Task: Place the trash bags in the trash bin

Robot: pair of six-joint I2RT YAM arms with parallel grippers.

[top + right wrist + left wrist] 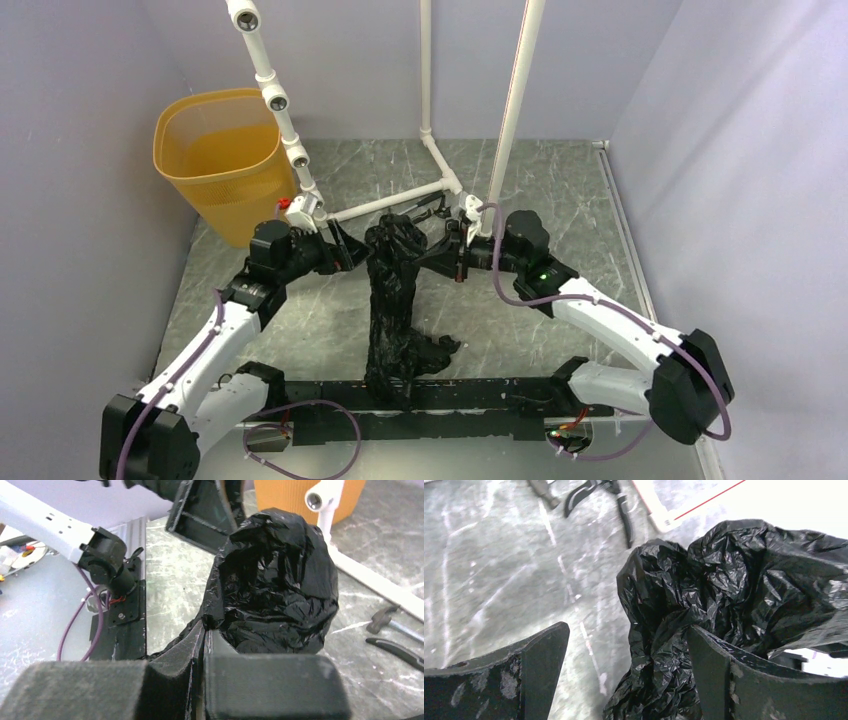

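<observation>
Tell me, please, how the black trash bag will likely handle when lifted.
Probably floppy: the trash bag trails in a long crinkled drape from the right gripper. Likely light, since thin film bunches freely. Its glossy plastic may slip.

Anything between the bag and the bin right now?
Yes. The white pipe post with its fittings stands just right of the trash bin, across the straight path from the trash bag. The open left tool and its wrist also sit on that side of the bag.
</observation>
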